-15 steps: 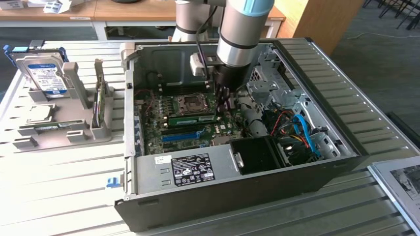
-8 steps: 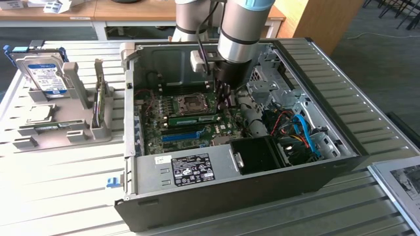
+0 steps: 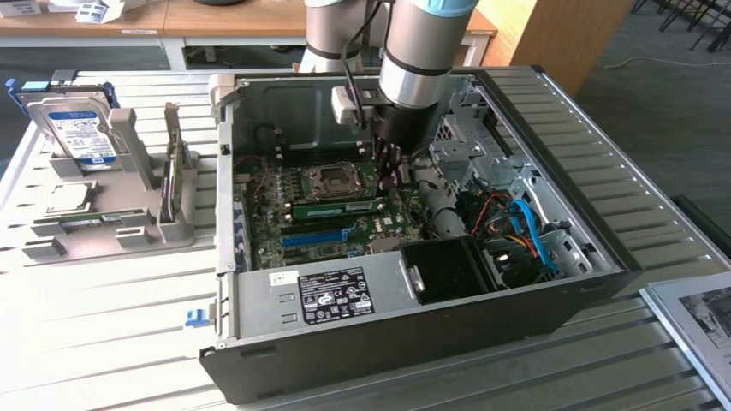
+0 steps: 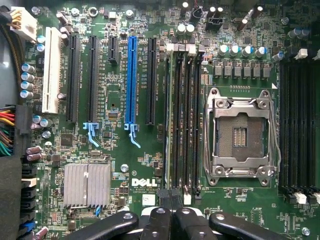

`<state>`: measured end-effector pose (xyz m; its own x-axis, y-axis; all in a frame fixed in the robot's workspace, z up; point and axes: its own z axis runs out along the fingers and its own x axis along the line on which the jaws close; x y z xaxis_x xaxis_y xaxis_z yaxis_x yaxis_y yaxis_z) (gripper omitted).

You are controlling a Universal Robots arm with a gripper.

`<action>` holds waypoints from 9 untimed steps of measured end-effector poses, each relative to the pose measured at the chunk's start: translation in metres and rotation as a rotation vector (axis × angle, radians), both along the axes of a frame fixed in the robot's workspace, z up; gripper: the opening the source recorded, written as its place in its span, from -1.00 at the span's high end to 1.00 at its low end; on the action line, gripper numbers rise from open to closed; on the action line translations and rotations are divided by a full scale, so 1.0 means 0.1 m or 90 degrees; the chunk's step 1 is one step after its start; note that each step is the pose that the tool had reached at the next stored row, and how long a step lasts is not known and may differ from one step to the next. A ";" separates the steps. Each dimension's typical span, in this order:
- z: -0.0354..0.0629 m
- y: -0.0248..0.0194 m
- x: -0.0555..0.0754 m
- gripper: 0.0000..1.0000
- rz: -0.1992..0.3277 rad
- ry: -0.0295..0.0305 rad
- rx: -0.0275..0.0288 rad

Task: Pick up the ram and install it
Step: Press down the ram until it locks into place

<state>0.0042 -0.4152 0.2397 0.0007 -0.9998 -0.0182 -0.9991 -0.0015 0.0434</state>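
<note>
Shows an open black computer case [image 3: 502, 325] lying on its side on a pale slatted surface [image 3: 103, 342], with a grey robot arm [image 3: 423, 51] reaching down into it. Finds the ram [image 3: 337, 208], a narrow green stick, standing in a slot on the motherboard [image 4: 150, 30] beside the bare processor socket [image 4: 240, 137]. Places the tool [image 4: 172, 200] low over the near end of the bank of black memory slots [image 4: 186, 120], fingers brought together with no gap. Cannot tell whether those fingers touch the ram.

Reads "DELL" [image 4: 141, 182] in bold white capitals on the green board, with finer white print beneath, too small to make out. Notes a long blue slot [image 4: 132, 80] among black ones and a ribbed silver heatsink [image 4: 86, 184] near the lettering.

Picks out a black label [image 3: 334, 293] with white print on the grey power supply, text unreadable. Sees, at the exterior view's left, a silver hard drive [image 3: 80, 128] with a blue-and-white label upright in a grey holder [image 3: 103, 223], well apart from the case.
</note>
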 end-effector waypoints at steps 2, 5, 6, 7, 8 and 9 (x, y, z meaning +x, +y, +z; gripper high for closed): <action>0.000 0.000 -0.01 0.80 0.000 0.0000 0.0000; 0.000 0.000 -0.05 0.80 0.000 0.0000 -0.0001; 0.000 0.000 -0.07 0.80 0.000 0.0000 0.0000; 0.000 0.000 -0.09 0.80 0.000 0.0000 -0.0001; 0.000 0.000 -0.11 0.80 0.000 0.0000 -0.0001; 0.001 0.000 -0.13 0.80 0.000 0.0000 -0.0001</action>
<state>-0.0088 -0.4152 0.2398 0.0007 -0.9998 -0.0180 -0.9991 -0.0015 0.0435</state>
